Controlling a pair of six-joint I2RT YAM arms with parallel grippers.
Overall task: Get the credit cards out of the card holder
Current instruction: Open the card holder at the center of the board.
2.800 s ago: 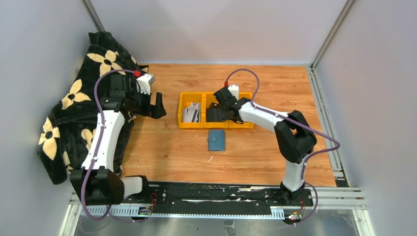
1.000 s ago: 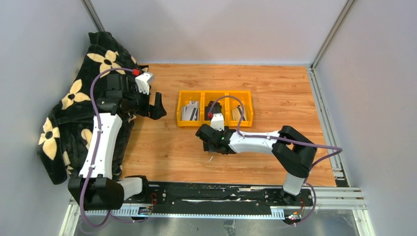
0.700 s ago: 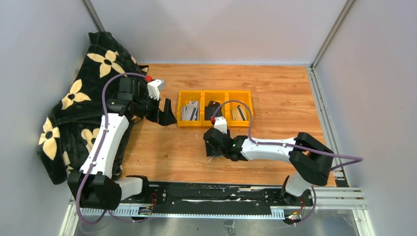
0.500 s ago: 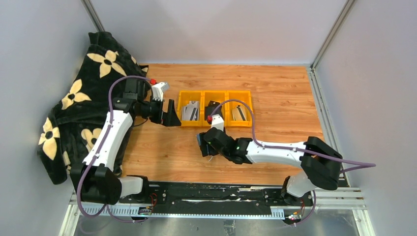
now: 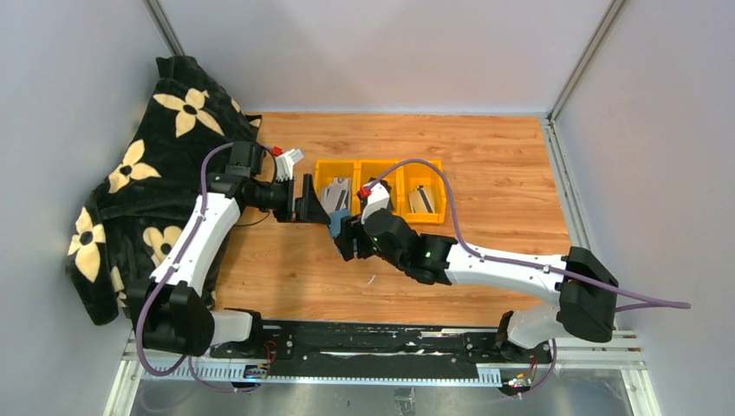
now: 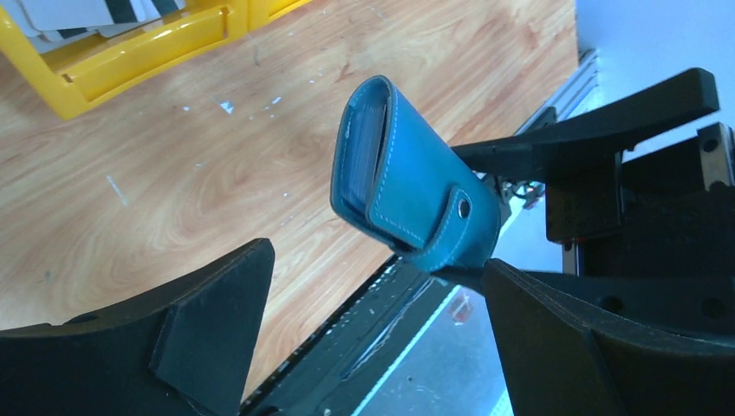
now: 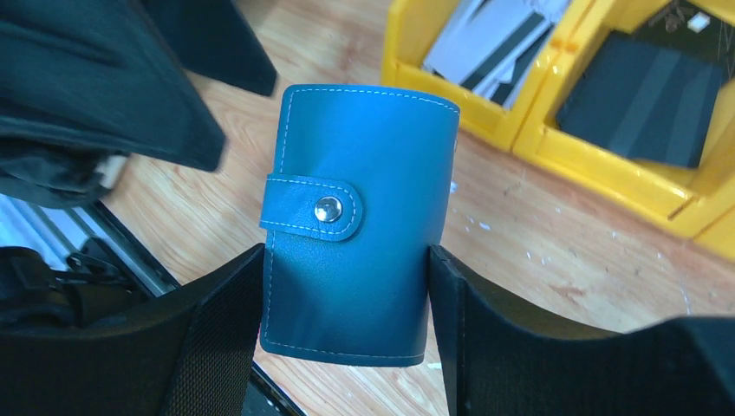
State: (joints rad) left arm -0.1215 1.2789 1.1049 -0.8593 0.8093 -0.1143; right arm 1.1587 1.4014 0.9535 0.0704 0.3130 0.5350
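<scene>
The teal-blue card holder (image 5: 336, 224) hangs above the table, closed, its strap snapped (image 7: 328, 208). My right gripper (image 5: 343, 237) is shut on its two side edges (image 7: 355, 260). My left gripper (image 5: 308, 204) stands open just left of it, its jaws wide apart. In the left wrist view the holder (image 6: 416, 191) hovers ahead of my left gripper (image 6: 377, 260), apart from both fingers. Pale edges of credit cards (image 6: 357, 147) show in its open end. Silvery-grey cards (image 7: 498, 43) and a dark card (image 7: 646, 100) lie in the yellow bins.
A row of three yellow bins (image 5: 431, 167) sits on the wooden table behind the grippers. A black blanket with pale flowers (image 5: 130, 173) is heaped at the left wall. The black base rail (image 5: 381, 351) runs along the near edge.
My right gripper took the card holder off the table and carried it up and left. The left arm swung right to meet it, staying open.
</scene>
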